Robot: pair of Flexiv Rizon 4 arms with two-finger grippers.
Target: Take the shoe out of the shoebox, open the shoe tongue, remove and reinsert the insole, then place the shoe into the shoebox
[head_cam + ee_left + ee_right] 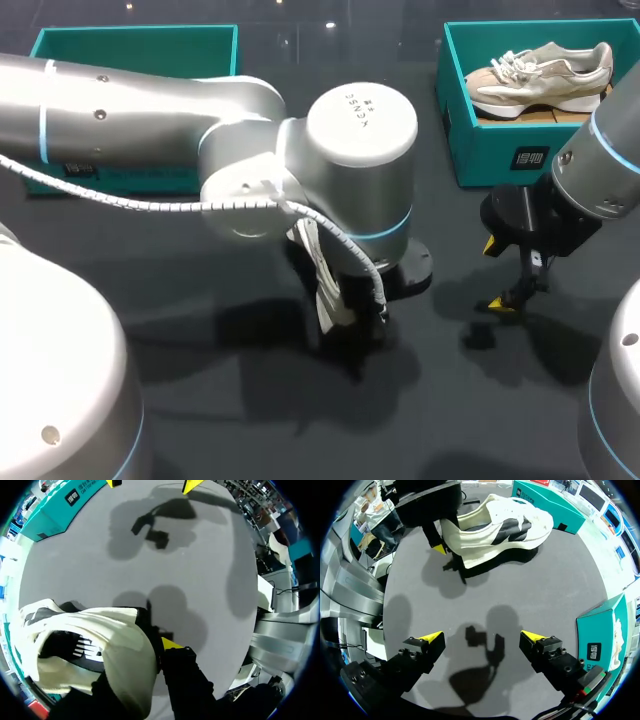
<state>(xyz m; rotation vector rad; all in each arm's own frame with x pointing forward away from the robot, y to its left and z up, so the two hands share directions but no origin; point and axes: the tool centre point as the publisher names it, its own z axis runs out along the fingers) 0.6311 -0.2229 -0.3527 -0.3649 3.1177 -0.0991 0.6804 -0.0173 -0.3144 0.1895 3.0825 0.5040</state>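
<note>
A cream shoe with black side panels (90,650) hangs just above the dark table under my left arm, mostly hidden by it in the head view, where only a white strip of the shoe (326,290) shows. My left gripper (152,652) is shut on the shoe's heel wall, one yellow tip outside and the other finger hidden inside. From the right wrist, the shoe (495,527) is ahead, with the left gripper (436,525) at its heel. My right gripper (482,639) hangs open above bare table, right of the shoe. A second, similar shoe (545,75) lies in the teal shoebox (500,150).
A second teal box (135,45) stands at the back left, partly behind my left arm. The shoebox stands just behind my right gripper (497,275). Bare dark table lies between the two grippers and along the front.
</note>
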